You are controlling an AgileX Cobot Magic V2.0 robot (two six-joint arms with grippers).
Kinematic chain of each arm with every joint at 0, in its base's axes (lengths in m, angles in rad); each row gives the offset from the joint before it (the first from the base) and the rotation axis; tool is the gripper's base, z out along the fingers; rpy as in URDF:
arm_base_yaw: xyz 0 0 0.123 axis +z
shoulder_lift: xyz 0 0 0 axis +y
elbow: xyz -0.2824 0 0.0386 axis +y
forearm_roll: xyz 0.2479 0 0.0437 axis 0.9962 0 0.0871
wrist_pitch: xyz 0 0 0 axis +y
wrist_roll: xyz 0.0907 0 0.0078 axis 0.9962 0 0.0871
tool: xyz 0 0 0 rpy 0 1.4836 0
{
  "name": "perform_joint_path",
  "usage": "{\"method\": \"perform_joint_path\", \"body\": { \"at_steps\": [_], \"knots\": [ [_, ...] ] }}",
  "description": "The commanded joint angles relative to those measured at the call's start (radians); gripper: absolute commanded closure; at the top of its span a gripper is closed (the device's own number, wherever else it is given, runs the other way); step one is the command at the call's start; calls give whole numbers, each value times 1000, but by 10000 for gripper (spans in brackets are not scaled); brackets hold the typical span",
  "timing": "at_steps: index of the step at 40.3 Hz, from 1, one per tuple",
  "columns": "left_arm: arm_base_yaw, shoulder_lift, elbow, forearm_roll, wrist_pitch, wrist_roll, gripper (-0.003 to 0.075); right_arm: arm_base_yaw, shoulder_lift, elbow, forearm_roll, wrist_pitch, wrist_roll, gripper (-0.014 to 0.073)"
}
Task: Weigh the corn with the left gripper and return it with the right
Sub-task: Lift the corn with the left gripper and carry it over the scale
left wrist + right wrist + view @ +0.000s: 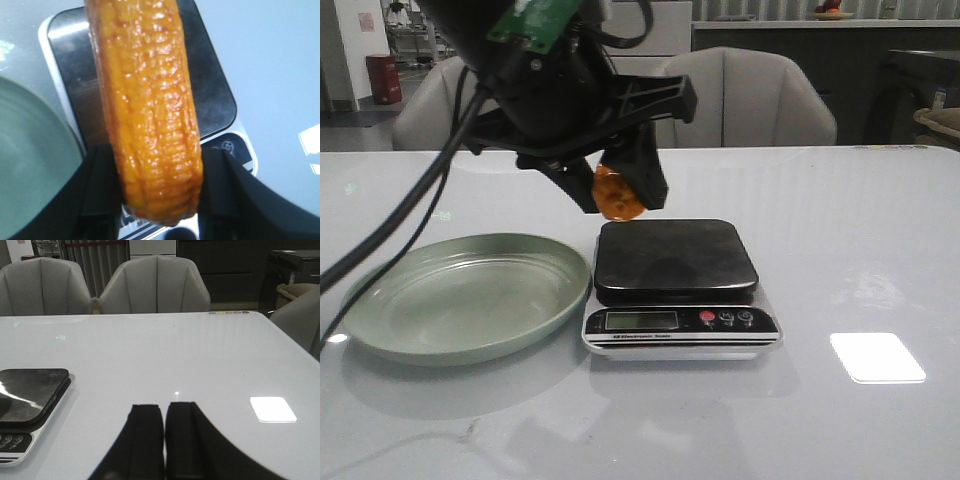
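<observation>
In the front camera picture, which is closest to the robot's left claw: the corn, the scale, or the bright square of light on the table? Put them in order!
From the left gripper:
1. Corn, held between its fingers.
2. Scale, just below and in front.
3. Bright light patch, far off to the right on the table.

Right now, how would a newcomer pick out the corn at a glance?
Find the black-topped scale beside the green plate. Above its back left corner hangs the left hand, shut on the corn, the only orange, kernel-ridged thing here.
</observation>
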Motion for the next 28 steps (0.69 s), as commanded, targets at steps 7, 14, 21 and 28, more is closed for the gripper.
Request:
{"method": "perform_joint_path", "body": {
  "at_steps": [7,14,21,28],
  "knots": [
    [-41,59,-104,-62,-67,-2,594,-6,-19,4,-12,-84,-7,401],
    [-41,118,-130,-74,-71,-2,587,-6,-19,4,-12,-84,-7,401],
    [-41,129,-130,-78,-75,-2,346,-6,-19,4,-12,-84,-7,401],
    [-41,129,-130,-78,-71,-2,119,-6,-19,4,-12,-84,-7,401]
  ]
}}
